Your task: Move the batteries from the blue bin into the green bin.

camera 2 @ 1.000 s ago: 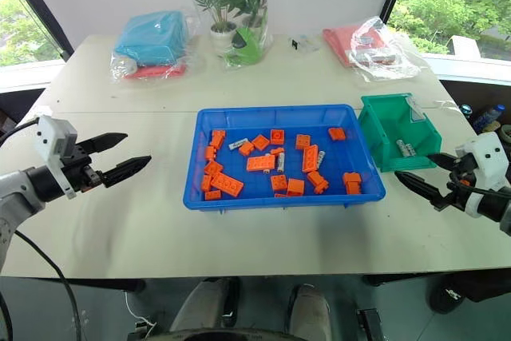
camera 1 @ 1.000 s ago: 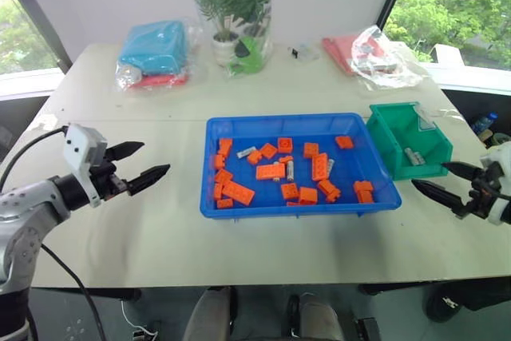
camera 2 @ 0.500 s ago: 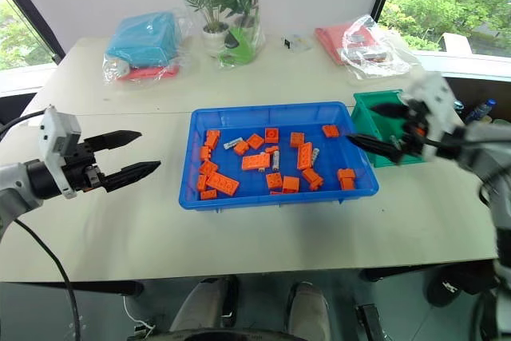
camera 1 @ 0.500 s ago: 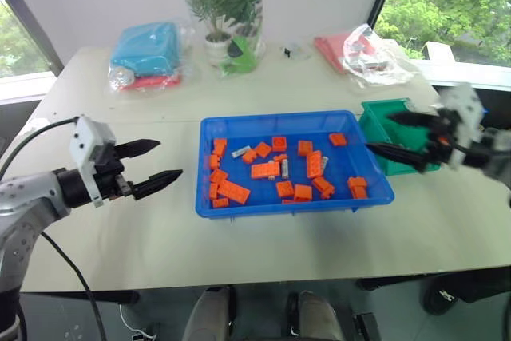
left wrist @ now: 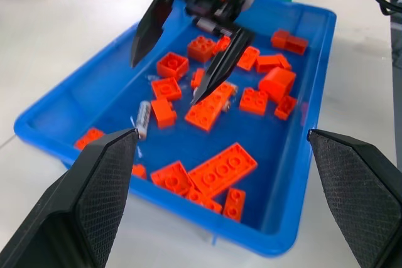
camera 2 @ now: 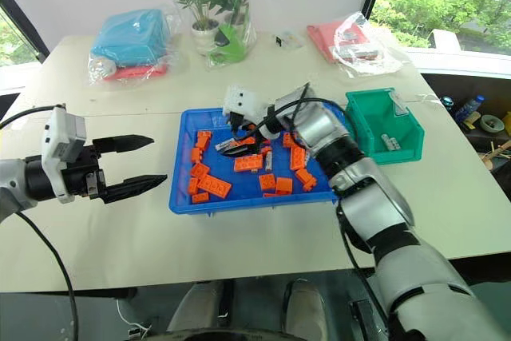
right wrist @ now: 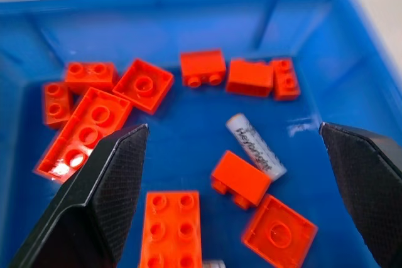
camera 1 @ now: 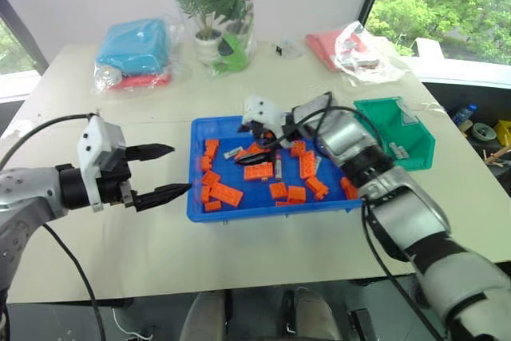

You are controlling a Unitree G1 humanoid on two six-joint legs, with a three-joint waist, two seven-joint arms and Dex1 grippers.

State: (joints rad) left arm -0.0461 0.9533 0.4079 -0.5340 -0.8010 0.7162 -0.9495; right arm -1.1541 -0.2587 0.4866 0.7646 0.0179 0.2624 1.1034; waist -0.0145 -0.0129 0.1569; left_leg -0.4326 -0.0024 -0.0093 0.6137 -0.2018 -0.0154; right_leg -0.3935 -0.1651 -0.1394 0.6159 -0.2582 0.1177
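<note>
Left gripper (camera 1: 164, 172): held level above the desk (camera 1: 120, 253), just left of the blue bin (camera 1: 200, 212), pointed toward it; jaws spread wide, nothing held.

Blue bin: set at mid-desk, scattered with orange bricks (camera 1: 227, 192). Batteries (right wrist: 255, 152) are lain flat among the bricks; on the one seen in the right wrist view, dark lettering is printed along its long axis.

Right gripper (camera 2: 236, 136): reached across over the bin's left part, angled downward; jaws wide, nothing held.

Green bin (camera 1: 397, 132): placed just right of the blue bin, with batteries inside.
</note>
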